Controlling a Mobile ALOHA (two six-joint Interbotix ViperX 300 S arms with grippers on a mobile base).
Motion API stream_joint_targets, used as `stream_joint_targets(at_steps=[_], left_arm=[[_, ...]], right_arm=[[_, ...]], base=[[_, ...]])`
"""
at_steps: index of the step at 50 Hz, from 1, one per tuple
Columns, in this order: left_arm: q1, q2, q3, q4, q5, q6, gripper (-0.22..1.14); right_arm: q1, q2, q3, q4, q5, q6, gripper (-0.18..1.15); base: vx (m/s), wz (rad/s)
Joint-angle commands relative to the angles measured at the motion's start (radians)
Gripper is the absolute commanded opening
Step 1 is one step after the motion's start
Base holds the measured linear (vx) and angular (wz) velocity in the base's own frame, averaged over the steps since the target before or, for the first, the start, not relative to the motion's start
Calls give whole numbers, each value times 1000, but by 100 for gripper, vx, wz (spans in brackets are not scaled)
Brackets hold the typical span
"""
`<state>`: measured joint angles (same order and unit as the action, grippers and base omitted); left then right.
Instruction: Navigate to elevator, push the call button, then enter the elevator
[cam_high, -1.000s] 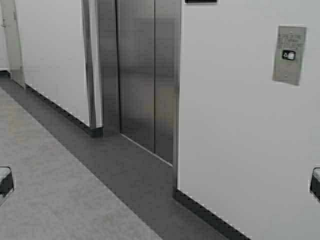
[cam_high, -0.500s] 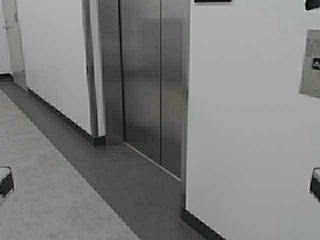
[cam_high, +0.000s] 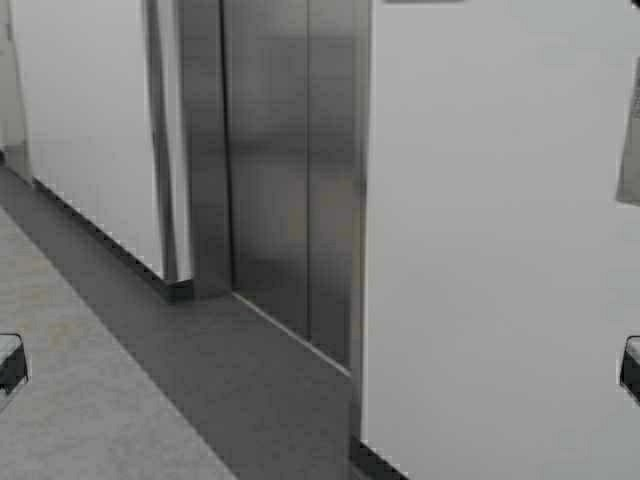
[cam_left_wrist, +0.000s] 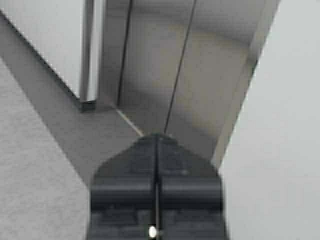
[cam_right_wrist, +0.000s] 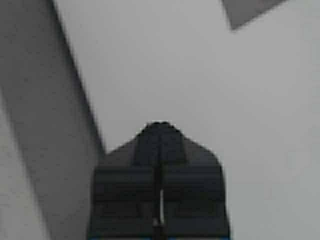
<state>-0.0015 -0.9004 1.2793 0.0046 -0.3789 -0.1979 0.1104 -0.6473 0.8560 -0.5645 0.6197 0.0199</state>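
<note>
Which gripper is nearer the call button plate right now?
Right. The right gripper, shut, faces the white wall just below the call button plate, seen at the high view's right edge. The left gripper, shut, points at the elevator doors, farther off.

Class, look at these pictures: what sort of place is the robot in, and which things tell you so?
Most likely an elevator lobby or corridor in an office-type building. The clues: the elevator with closed brushed-steel double doors set into a plain white wall, and a hard grey floor with a darker strip running along the wall.
</note>
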Motion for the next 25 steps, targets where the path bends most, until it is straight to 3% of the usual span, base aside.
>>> stream_joint_targets(at_steps=[1, 12, 25], left_arm=[[0, -34, -20, 0, 18, 0, 2], [0, -66, -23, -2, 38, -3, 2], [0, -83, -23, -5, 41, -11, 2]], right_arm=[[0, 77, -28, -173, -31, 20, 6], [0, 196, -32, -430, -124, 202, 6], [-2, 359, -37, -741, -117, 468, 6]], base=[[20, -21], [18, -18], [12, -3]])
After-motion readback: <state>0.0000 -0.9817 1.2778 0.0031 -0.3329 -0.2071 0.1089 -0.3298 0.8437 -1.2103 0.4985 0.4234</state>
